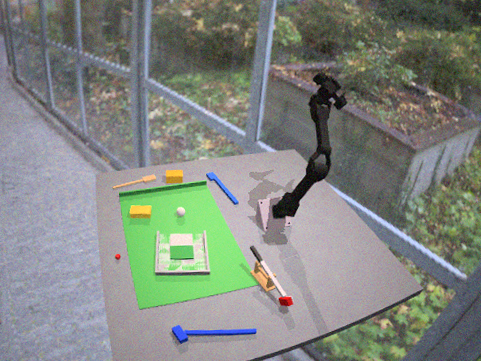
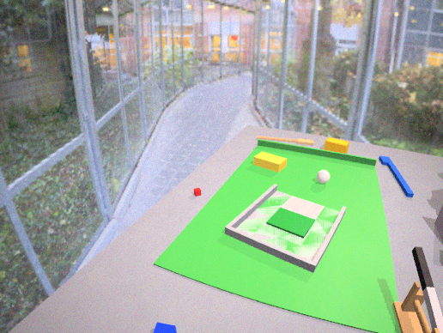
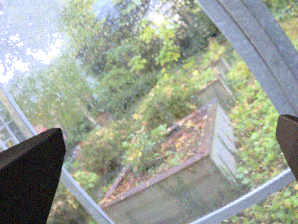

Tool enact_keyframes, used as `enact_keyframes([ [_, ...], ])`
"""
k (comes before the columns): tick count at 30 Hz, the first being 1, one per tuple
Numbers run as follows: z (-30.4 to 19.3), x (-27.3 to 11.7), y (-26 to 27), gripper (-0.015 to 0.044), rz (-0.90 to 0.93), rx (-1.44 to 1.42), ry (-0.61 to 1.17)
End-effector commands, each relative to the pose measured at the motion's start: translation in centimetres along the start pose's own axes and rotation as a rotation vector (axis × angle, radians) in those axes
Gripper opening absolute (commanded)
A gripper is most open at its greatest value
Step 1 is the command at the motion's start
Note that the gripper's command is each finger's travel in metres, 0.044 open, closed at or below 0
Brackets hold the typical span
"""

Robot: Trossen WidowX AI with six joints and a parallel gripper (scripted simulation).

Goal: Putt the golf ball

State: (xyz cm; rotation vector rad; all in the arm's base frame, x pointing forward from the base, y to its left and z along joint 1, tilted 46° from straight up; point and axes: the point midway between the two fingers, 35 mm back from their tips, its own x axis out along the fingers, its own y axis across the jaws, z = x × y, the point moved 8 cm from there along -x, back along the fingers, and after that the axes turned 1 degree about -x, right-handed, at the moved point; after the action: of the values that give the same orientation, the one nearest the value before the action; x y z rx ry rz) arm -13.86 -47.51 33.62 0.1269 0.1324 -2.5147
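Observation:
The red putter (image 1: pixel 273 275) (image 2: pixel 422 268) rests tilted on a wooden stand (image 1: pixel 258 279) (image 2: pixel 405 317), black grip toward the arm base, red head toward the table's front edge; its head is outside the exterior view. The white golf ball (image 1: pixel 180 212) (image 2: pixel 323 176) lies on the green mat (image 1: pixel 153 291) (image 2: pixel 206 262), on the pale ramp's side (image 1: pixel 180 239) (image 2: pixel 303 207) of the walled platform. A dark green patch (image 1: pixel 181 252) (image 2: pixel 291 222) adjoins the ramp inside the low walls. My gripper (image 1: pixel 333 89) (image 3: pixel 175 133) is open and empty, high above the table and far from the putter.
Blue clubs (image 1: pixel 220 332) (image 1: pixel 224 189) (image 2: pixel 397 177) lie beside the mat, and an orange club (image 1: pixel 134 182) (image 2: pixel 285 140) behind it. A yellow block (image 1: pixel 140 212) (image 2: pixel 270 161) is on the mat, an orange block (image 1: pixel 174 176) (image 2: pixel 336 145) behind the dark green rail (image 1: pixel 163 189) (image 2: pixel 315 152). A small red cube (image 1: pixel 117 256) (image 2: pixel 197 191) lies left.

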Motion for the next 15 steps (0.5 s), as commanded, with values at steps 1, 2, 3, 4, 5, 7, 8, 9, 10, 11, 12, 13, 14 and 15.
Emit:
enact_keyframes([
  [1,-0.8,-3.7,3.6,0.044,0.177,-0.144,0.045],
  [2,-1.0,-4.8,4.5,0.044,0.226,-0.182,0.054],
  [3,-1.3,-6.0,5.3,0.044,0.274,-0.22,0.063],
  [4,-1.5,-7.1,6.1,0.044,0.323,-0.258,0.071],
  [5,-1.8,-8.3,6.9,0.044,0.372,-0.295,0.077],
  [7,-2.3,-10.7,8.3,0.044,0.472,-0.38,0.088],
  [8,-2.6,-12.0,9.0,0.044,0.526,-0.429,0.092],
  [9,-3.0,-13.3,9.6,0.044,0.579,-0.478,0.095],
  [10,-3.3,-14.6,10.1,0.044,0.633,-0.526,0.096],
  [11,-3.6,-15.9,10.6,0.044,0.688,-0.574,0.096],
  [12,-3.9,-17.2,11.1,0.044,0.742,-0.622,0.094],
  [13,-4.3,-18.6,11.4,0.044,0.796,-0.669,0.092],
  [14,-4.6,-19.9,11.8,0.044,0.851,-0.716,0.088],
  [15,-5.0,-21.3,12.1,0.044,0.906,-0.763,0.083],
])
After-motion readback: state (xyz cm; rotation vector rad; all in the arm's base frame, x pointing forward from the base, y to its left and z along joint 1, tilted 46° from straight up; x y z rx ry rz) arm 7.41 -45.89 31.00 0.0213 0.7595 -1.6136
